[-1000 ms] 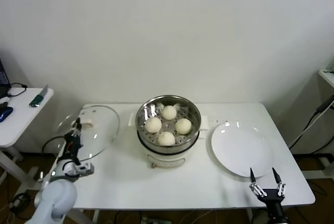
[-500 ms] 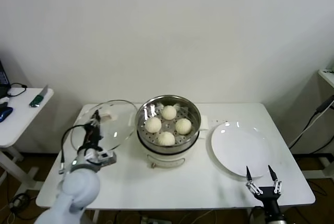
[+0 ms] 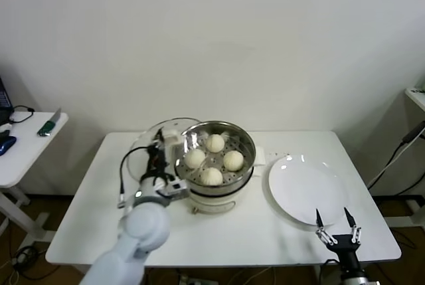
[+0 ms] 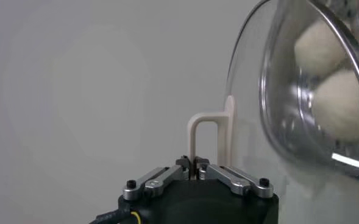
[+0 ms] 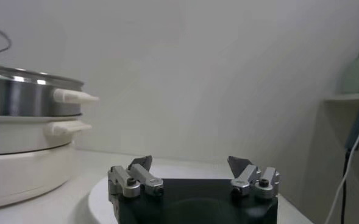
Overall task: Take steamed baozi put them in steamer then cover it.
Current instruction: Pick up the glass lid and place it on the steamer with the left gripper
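Note:
Four off-white baozi (image 3: 214, 159) sit in the shiny steel steamer (image 3: 246, 143) on its white pot base at the table's middle. My left gripper (image 3: 159, 153) is shut on the whitish handle (image 4: 208, 137) of the clear glass cover (image 3: 143, 155), holding it tilted in the air by the steamer's left side, partly over the rim. In the left wrist view the cover (image 4: 252, 79) stands on edge with baozi (image 4: 344, 103) showing through it. My right gripper (image 3: 337, 226) is open and empty at the table's front right edge.
A flat white plate (image 3: 307, 189) lies right of the steamer; its rim (image 5: 100, 198) shows in the right wrist view beside the pot base (image 5: 27, 164). A small side table (image 3: 23, 145) with a knife stands far left. White wall behind.
My left gripper has carried the cover from the table's left side rightward to the steamer's left rim. The right gripper has barely shifted.

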`<action>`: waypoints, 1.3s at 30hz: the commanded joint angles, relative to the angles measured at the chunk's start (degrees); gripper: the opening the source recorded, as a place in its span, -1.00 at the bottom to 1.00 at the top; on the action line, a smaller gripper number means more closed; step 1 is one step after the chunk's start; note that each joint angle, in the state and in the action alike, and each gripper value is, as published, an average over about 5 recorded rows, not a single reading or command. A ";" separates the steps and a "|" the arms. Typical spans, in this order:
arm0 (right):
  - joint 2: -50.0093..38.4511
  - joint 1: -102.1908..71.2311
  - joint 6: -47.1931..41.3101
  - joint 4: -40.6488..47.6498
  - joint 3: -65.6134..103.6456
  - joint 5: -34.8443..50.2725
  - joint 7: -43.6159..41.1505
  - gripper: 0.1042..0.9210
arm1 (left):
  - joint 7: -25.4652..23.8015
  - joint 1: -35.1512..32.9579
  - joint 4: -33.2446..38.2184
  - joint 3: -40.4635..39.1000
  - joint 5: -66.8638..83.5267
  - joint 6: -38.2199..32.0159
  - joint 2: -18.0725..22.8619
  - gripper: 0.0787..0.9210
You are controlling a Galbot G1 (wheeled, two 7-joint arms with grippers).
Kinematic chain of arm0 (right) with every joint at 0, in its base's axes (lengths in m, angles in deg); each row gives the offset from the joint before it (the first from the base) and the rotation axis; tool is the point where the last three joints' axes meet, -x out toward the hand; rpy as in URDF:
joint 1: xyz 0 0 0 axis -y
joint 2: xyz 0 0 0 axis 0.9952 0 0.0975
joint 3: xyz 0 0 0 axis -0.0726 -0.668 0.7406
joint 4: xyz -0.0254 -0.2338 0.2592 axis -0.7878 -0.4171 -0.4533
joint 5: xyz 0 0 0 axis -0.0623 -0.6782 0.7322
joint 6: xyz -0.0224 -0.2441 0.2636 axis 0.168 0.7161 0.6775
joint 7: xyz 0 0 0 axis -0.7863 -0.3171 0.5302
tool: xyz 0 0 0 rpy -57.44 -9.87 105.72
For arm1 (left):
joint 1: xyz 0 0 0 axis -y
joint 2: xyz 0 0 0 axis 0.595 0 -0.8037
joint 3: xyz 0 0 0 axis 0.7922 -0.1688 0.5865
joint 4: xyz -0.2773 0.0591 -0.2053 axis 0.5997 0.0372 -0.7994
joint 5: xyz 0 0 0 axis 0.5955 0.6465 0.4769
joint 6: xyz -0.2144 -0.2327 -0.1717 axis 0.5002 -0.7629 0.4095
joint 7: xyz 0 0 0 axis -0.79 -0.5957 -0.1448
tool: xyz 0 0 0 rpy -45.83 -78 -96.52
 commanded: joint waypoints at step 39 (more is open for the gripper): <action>-1.75 -0.90 1.42 -0.32 1.77 1.94 0.37 0.76 | 3.56 6.07 -20.10 -9.55 -18.08 -1.51 17.54 -0.87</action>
